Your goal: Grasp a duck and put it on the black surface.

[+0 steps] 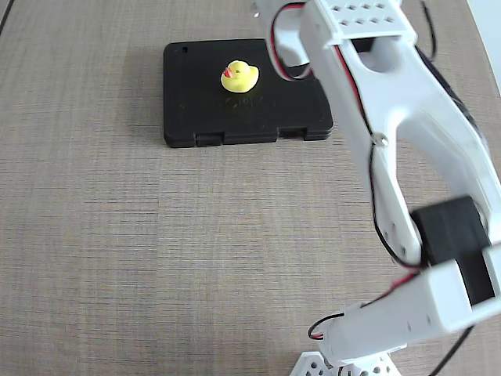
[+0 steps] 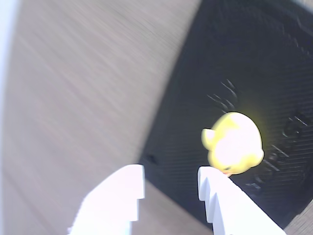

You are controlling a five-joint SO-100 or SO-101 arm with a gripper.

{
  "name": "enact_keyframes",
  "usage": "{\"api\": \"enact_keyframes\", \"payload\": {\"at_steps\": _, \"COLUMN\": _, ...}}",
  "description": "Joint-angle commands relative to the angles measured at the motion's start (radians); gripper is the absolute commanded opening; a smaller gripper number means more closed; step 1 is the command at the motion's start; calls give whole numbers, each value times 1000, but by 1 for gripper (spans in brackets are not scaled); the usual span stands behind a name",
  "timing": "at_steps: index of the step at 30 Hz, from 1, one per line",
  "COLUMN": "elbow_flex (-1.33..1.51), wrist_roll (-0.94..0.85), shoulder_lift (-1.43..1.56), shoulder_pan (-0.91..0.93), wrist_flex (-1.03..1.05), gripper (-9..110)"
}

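We see the duck (image 1: pixel 239 77) sitting upright on the case (image 1: pixel 203 110), in the upper middle of that black slab in the fixed view, with its red-orange beak turned toward the left of the picture. The case lies flat on the desk (image 1: pixel 117 235), a grey-brown wood-grain top, and its 2 latch tabs face the lower edge of the fixed view. Nothing touches the duck from above there; the white arm (image 1: pixel 407 157) rises from the lower right of the picture and reaches toward the top, crossing over the right end of the case, with red and black wires (image 1: pixel 352 86) running along it.

In the wrist view, the tool (image 2: pixel 171 178) enters from the bottom edge, and we see its 2 white fingers (image 2: pixel 117 200) spread apart with open space between them, so it stands released and grips nothing. The duck (image 2: pixel 234 144) shows here as a bright, overexposed yellow blob on the case (image 2: pixel 195 107), just past the tip of the right-hand finger in this picture; we cannot tell whether that tip touches it. The picture is blurred, yet faint embossed marks show on the black surface around the duck. The case's corner sits between the fingers, with the desk (image 2: pixel 73 98) filling the left half.
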Motion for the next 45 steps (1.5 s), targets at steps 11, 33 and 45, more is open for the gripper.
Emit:
{"api": "enact_keyframes", "payload": {"at_steps": 11, "elbow_flex": 623, "wrist_roll": 48, "shoulder_lift": 1218, "shoulder_pan": 308, "wrist_flex": 32, "gripper": 0}}
{"api": "enact_keyframes", "payload": {"at_steps": 33, "elbow_flex": 1396, "wrist_roll": 391, "shoulder_lift": 1717, "shoulder_pan": 356, "wrist_flex": -29, "gripper": 0}}
{"api": "enact_keyframes", "payload": {"at_steps": 45, "elbow_flex": 1505, "wrist_roll": 222, "shoulder_lift": 1715, "shoulder_pan": 353, "wrist_flex": -32, "gripper": 0}}
